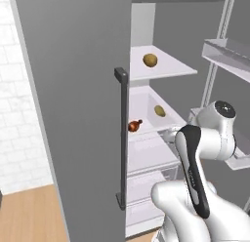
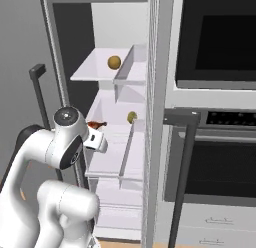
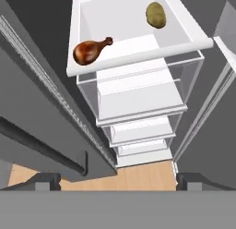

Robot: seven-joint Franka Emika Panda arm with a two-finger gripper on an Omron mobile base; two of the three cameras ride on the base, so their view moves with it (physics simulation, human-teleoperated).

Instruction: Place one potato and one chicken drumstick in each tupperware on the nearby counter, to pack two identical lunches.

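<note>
Fridge: tall grey unit, door swung open w/ dark vertical handle; white shelves and clear drawers inside.
Arm: white Panda, elbow raised in front of the open fridge, hand reaching toward the mid shelf.
Oven stack: dark built-in ovens just right of the fridge.
Mid shelf: white tray-like shelf; carries one chicken drumstick at left and one potato at right rear, well apart.
Upper shelf: carries 2nd potato, alone.
Pincer: jaws spread about as wide as they go, holding nothing, touching nothing; tips hang short of the mid shelf, aimed down the fridge front.
Step (judged): approach for a later pick; one drumstick already taken from the fridge.
Risk 1: drumstick is glossy and tapered; a grip on the thin bone end could let it slip or swing.
Risk 2: shelf lip sits between pincer and food; a low approach could strike it.
Risk 3: potato is round; an off-centre squeeze could roll it rearward.
</note>
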